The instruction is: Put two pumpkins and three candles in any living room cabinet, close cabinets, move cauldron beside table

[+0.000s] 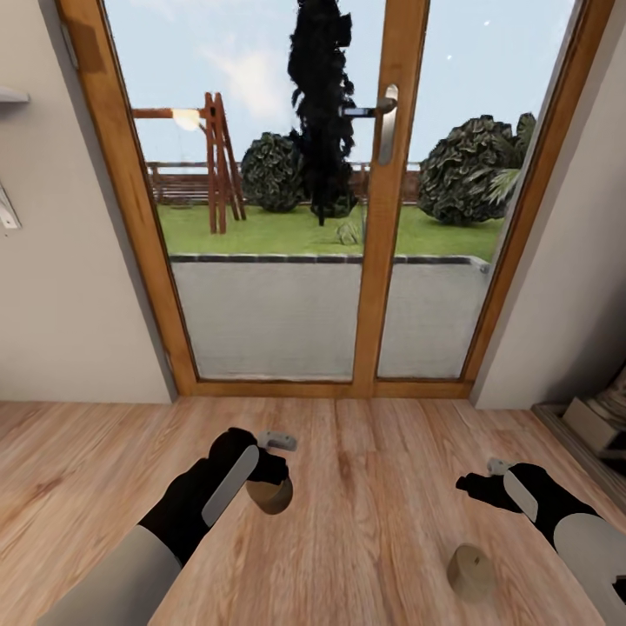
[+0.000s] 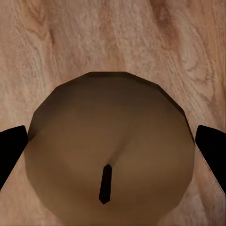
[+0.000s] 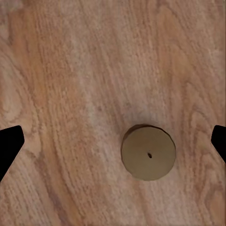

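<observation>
A grey-beige candle [image 1: 271,497] sits between the fingers of my left gripper [image 1: 276,465], low over the wooden floor. In the left wrist view this candle [image 2: 110,150] is very close, with a black fingertip [image 2: 12,150] against each of its sides, so the gripper is shut on it. A second candle [image 1: 470,571] stands upright on the floor at the lower right. My right gripper [image 1: 485,480] hovers open just beyond it. The right wrist view looks down on that candle [image 3: 148,152], well below and between the spread fingertips [image 3: 9,146]. The pumpkins, cabinet and cauldron are out of view.
A wood-framed glass door [image 1: 382,217] onto a garden fills the wall ahead. Plain walls [image 1: 69,287] flank it on both sides. At the right edge a low grey-brown shelf [image 1: 598,422] with items on it stands on the floor. Bare floorboards [image 1: 374,487] lie between my arms.
</observation>
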